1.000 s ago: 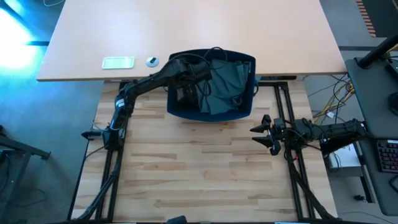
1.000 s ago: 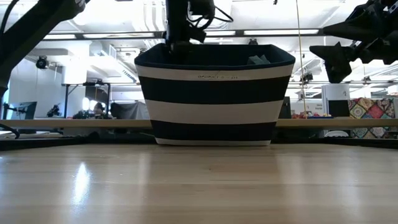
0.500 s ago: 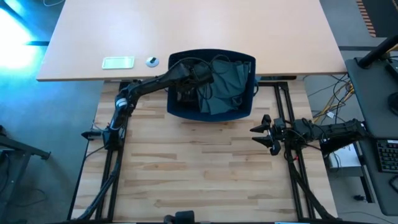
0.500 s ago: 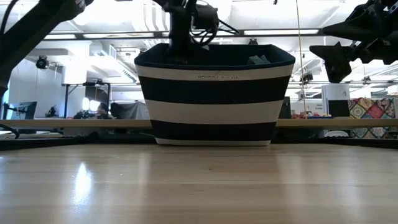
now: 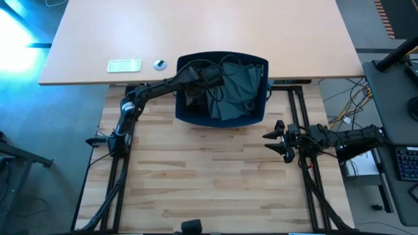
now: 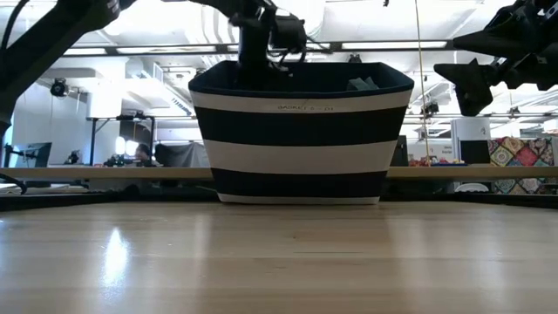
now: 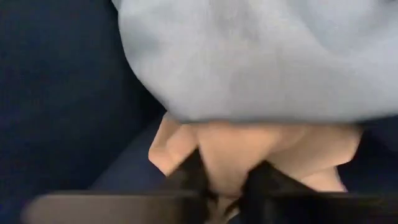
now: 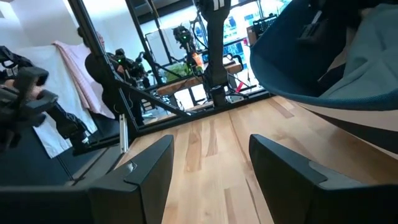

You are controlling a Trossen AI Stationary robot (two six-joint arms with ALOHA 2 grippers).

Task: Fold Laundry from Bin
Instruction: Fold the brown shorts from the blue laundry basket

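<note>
High view: the striped navy bin (image 5: 222, 91) sits at twelve o'clock on the wooden table (image 5: 209, 183), holding a large teal-green garment (image 5: 238, 88) piled toward its three o'clock side. The left gripper (image 5: 196, 88) reaches down inside the bin at its nine o'clock side. From the left wrist view, its two dark fingers (image 7: 186, 177) are pinched on a fold of the tan garment (image 7: 249, 152), which lies under the teal-green one (image 7: 261, 56) against the bin's dark wall (image 7: 56, 93). The right gripper (image 5: 275, 138) hovers at about three o'clock over the table, well apart from the bin, fingers (image 8: 143, 168) spread with nothing between them.
</note>
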